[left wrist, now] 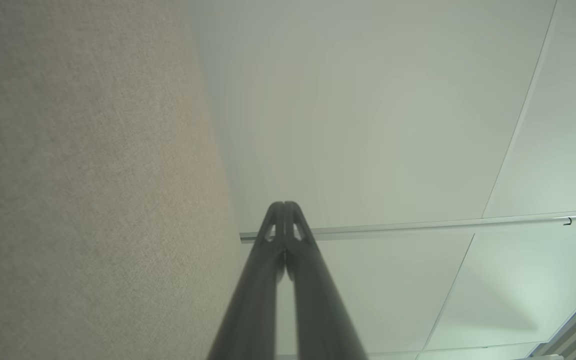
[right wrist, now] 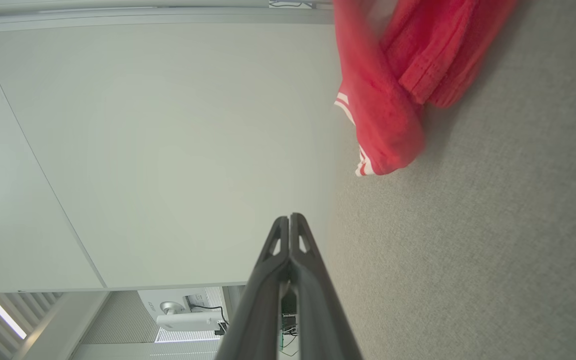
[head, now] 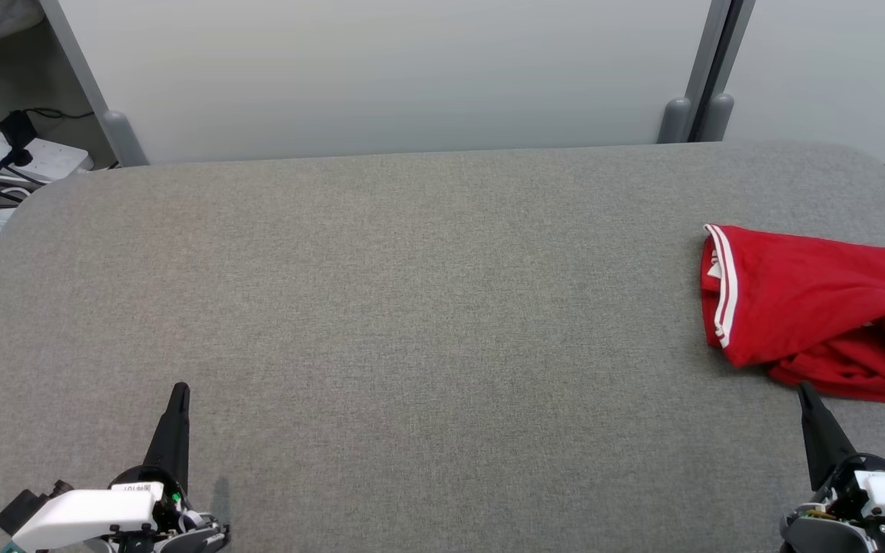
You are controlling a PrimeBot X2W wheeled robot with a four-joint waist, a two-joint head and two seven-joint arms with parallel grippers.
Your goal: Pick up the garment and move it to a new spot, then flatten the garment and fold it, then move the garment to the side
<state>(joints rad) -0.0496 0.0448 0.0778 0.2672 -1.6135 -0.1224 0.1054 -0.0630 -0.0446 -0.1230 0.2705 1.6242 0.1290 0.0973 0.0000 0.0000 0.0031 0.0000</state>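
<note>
The garment [head: 811, 307] is a red piece with white stripes along one edge, lying bunched at the right edge of the grey table [head: 412, 307]. In the right wrist view the garment [right wrist: 393, 80] lies ahead of the fingertips, apart from them. My right gripper [head: 803, 392] is shut and empty at the lower right, its tip just short of the garment's near edge. The right gripper [right wrist: 289, 220] has both fingers pressed together. My left gripper [head: 179, 392] is shut and empty at the lower left, far from the garment. The left gripper [left wrist: 284, 206] has its fingers closed too.
A white partition wall [head: 412, 77] stands behind the table's far edge. A power strip with cables [head: 20, 157] lies on the floor at the far left. The table's wide grey middle is bare fabric.
</note>
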